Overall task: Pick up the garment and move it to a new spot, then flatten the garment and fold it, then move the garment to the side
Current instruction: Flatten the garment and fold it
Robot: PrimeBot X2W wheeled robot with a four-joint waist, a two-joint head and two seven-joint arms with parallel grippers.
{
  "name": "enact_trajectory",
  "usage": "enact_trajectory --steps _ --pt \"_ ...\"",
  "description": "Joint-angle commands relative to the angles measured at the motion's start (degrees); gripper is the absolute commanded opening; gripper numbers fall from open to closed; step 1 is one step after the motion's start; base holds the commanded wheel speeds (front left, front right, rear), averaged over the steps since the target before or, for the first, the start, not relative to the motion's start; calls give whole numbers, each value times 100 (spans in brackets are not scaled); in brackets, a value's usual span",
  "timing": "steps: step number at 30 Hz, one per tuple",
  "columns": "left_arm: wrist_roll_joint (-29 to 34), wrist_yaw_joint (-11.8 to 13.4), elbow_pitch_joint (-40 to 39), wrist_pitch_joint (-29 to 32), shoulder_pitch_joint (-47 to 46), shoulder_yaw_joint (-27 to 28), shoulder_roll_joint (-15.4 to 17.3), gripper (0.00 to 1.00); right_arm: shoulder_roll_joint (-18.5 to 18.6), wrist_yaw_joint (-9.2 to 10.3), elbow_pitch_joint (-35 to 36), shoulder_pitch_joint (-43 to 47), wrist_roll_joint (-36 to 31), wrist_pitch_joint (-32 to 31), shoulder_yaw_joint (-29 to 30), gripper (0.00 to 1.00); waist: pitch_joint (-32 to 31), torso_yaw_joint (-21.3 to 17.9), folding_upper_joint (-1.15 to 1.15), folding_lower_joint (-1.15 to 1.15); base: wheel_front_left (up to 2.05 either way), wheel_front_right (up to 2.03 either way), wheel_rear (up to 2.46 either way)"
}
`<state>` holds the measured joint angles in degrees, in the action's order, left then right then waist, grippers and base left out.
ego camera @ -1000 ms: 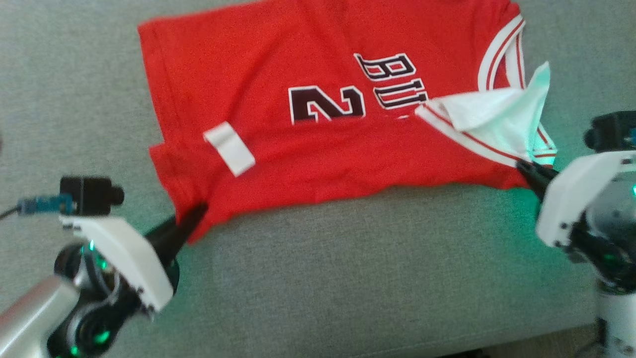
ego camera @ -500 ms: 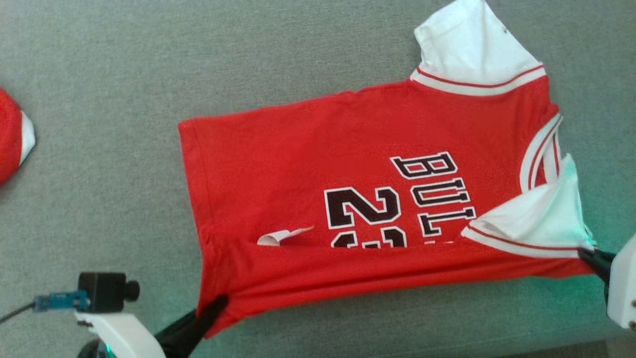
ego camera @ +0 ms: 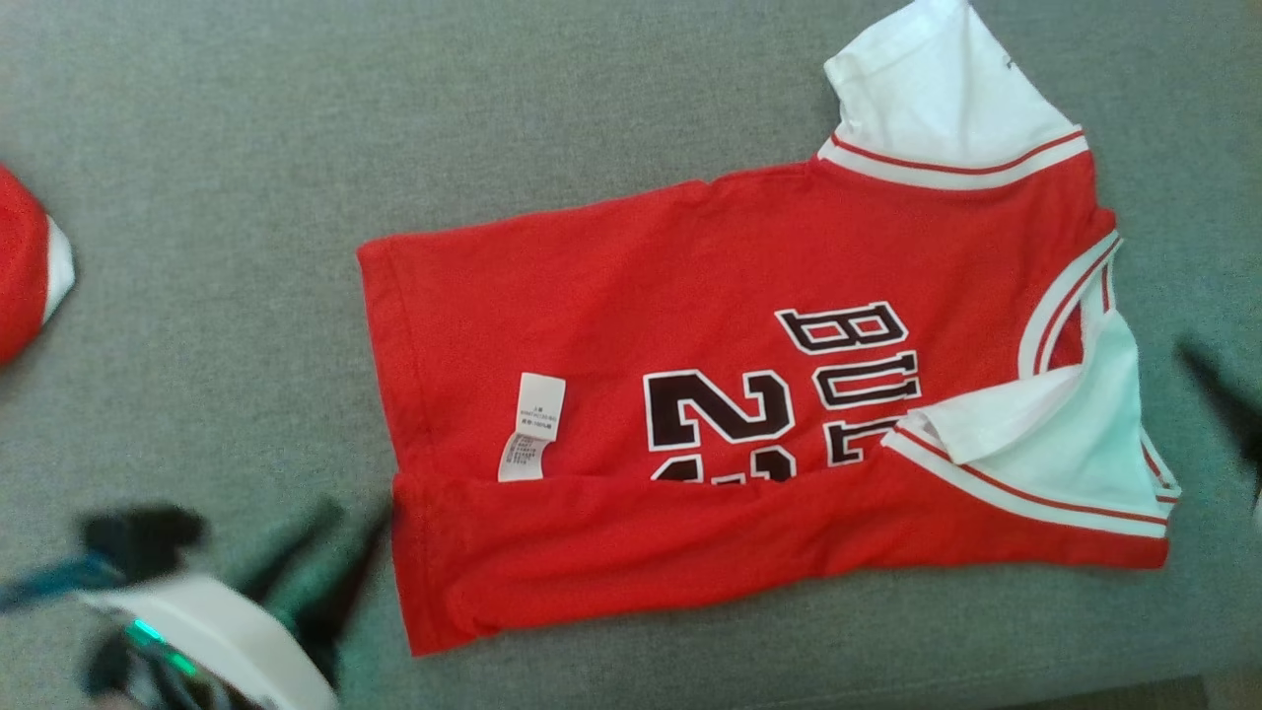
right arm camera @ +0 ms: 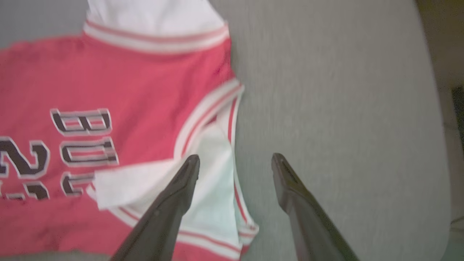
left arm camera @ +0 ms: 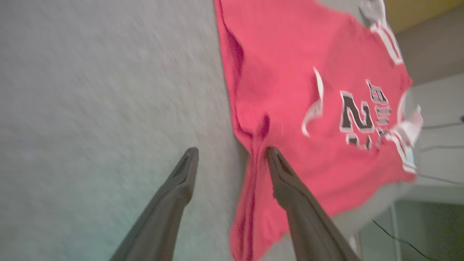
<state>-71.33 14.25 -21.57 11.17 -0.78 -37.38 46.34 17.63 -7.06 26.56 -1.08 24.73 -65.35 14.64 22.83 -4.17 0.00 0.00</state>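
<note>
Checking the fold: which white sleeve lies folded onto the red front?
The near sleeve, overlapping the lettering; the far sleeve sticks out flat.

My head camera looks steeply down on the red jersey (ego camera: pixel 690 296) spread over grey upholstery (ego camera: pixel 197 148). My left wrist camera sights low along the left gripper (left arm camera: pixel 232 152), close to the hem end. My right wrist camera, along the right gripper (right arm camera: pixel 235 156), faces the collar end. All three share the printed number (ego camera: pixel 720 409).
</note>
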Motion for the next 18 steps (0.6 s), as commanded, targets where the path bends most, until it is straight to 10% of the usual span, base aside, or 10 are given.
enact_trajectory --steps 1,6,18 --pt "144 169 -190 -221 -447 578 328 100 235 -43 367 -724 9 51 -53 100 148 -6 0 0 0 0 0" --pt "408 275 -119 -136 -1239 773 293 100 217 -43 5 -1990 -428 352 -350 100 575 98 0 0 0 0 0" --pt "1104 -40 1693 506 -3493 -181 -1214 100 -368 -43 -3295 -4454 -1775 1578 -881 100 1248 743 0 0 0 0 0"
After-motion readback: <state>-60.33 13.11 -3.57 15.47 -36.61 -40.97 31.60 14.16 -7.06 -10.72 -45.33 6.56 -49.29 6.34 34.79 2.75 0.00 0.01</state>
